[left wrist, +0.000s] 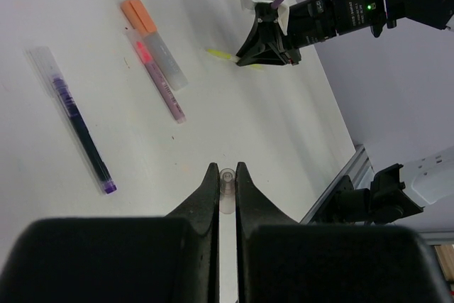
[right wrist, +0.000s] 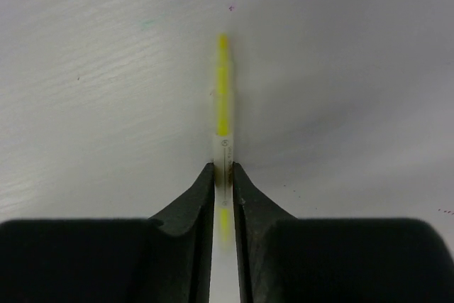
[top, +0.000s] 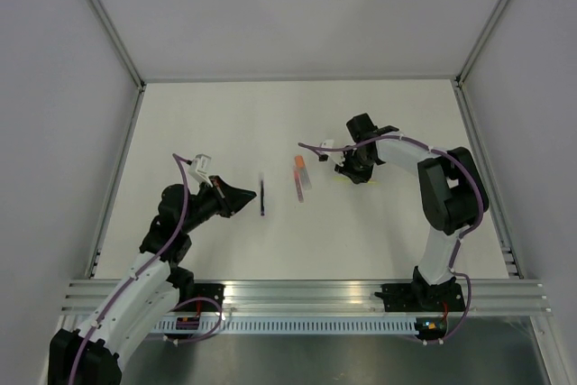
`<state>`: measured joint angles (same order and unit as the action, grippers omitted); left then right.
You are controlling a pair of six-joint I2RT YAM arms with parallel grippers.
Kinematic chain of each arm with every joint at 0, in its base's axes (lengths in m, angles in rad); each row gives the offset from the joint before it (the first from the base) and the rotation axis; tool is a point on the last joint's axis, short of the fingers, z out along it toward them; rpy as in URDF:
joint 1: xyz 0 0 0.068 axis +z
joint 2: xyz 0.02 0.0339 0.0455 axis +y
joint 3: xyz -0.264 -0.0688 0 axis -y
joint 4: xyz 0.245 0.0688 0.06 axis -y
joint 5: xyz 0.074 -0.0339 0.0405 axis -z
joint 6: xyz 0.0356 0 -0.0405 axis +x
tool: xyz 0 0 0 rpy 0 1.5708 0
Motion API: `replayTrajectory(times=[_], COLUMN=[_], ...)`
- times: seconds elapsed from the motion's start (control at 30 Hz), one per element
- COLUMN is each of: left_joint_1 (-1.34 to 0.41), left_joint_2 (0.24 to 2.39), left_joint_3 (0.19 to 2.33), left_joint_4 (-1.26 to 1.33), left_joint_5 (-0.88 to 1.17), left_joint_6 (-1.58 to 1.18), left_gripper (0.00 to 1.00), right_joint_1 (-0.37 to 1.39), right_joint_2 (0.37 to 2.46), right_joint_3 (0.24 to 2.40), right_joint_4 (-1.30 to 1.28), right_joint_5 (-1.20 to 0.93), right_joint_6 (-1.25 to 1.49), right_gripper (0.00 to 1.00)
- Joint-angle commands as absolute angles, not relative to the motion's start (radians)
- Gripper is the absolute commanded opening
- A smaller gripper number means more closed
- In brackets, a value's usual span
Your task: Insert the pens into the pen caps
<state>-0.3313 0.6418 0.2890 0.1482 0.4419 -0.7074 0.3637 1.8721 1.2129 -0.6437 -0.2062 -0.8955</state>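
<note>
— How is your left arm set?

— My left arm (top: pixel 149 254) rises from the near left corner, bends, and reaches in over the table (top: pixel 225 114) with the wrist low. My left claw (left wrist: pixel 226 167) is clenched on a clear cap (left wrist: pixel 226 193), whose open end pokes out just past the fingertips.

— What lies ahead of it?

— A dark pen (left wrist: pixel 74 122) lies flat near that claw, not touching it. Farther on, a pale grey pen (left wrist: pixel 164 58) with an orange cap (left wrist: pixel 137 13) at its end lies right against a pink pen (left wrist: pixel 167 94).

— And the right arm?

— My right arm (top: pixel 442 191) stands up from the near right, folds at the elbow, and leans in toward the middle. The wrist tips down at the table just past those pens. My right claw (right wrist: pixel 223 167) grips a yellow pen (right wrist: pixel 223 97) between its fingertips, and most of the pen sticks out beyond them. I can't tell whether the pen rests on the table.
</note>
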Motion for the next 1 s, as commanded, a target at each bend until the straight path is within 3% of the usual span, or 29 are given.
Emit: replayTrajectory(times=[0.0,0.23,0.33,0.47,0.57,0.83,0.97], left_joint_1=[-0.325,-0.327,-0.325,-0.325,-0.325,-0.325,-0.325], left_joint_2=[0.624,0.612,0.609,0.609,0.607,0.601,0.601], left_joint_3=[0.307,0.307,0.305,0.307,0.307,0.307,0.307], left_joint_4=[0.138,0.123,0.121,0.118,0.118,0.117,0.117], left_joint_5=[0.414,0.397,0.391,0.388,0.393,0.391,0.393], left_joint_6=[-0.669,-0.666,-0.666,-0.664,-0.666,-0.666,-0.666], left_gripper=[0.02,0.02,0.02,0.02,0.02,0.02,0.02], right_joint_1=[0.365,0.365,0.367,0.367,0.364,0.364,0.359], right_joint_2=[1.913,1.922,1.942,1.936,1.944,1.993,1.985], right_joint_3=[1.186,1.21,1.207,1.158,1.149,1.184,1.174], right_joint_4=[-0.624,-0.586,-0.615,-0.626,-0.641,-0.733,-0.75], right_joint_5=[-0.16,-0.166,-0.149,-0.144,-0.133,-0.129,-0.13], right_joint_6=[-0.902,-0.761,-0.764,-0.817,-0.828,-0.838,-0.854], right_gripper=[0.18,0.02,0.15,0.21,0.33,0.37,0.32])
